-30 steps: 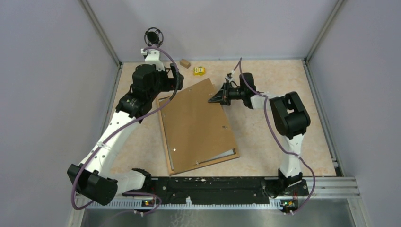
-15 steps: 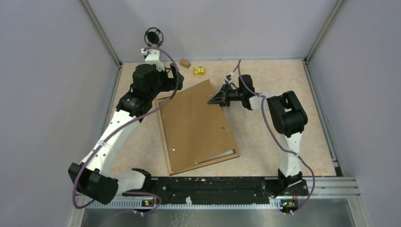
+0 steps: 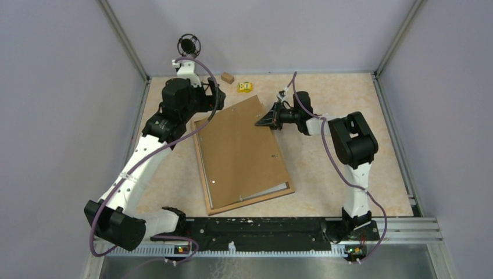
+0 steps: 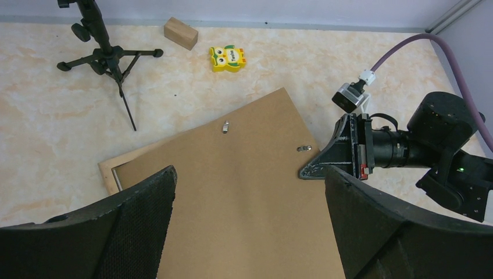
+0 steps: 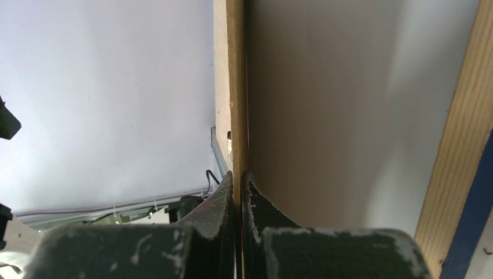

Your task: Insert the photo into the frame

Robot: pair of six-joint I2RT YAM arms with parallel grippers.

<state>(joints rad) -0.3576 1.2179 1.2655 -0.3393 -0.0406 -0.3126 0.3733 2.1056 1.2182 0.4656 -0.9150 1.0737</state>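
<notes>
A plain brown backing board (image 3: 241, 151) lies slanted over the frame (image 3: 202, 165), whose light-wood rim shows along the left and near sides. My right gripper (image 3: 260, 123) is shut on the board's far right edge, which is raised. In the right wrist view its jaws (image 5: 238, 174) pinch the thin board edge (image 5: 235, 87), with the frame's wood and dark blue rim (image 5: 459, 133) at the right. My left gripper (image 3: 212, 96) is open and empty over the board's far left part (image 4: 232, 157), above the frame corner (image 4: 110, 170). The photo's seaside print is hidden.
A small black tripod (image 3: 189, 43) stands at the back left, also in the left wrist view (image 4: 104, 52). A wooden block (image 3: 227, 77) and a yellow owl toy (image 3: 245, 87) lie near the back wall. Grey walls close in three sides.
The right arm's elbow has shifted slightly left while its gripper keeps hold of the board edge. The board and the left arm have barely moved.
</notes>
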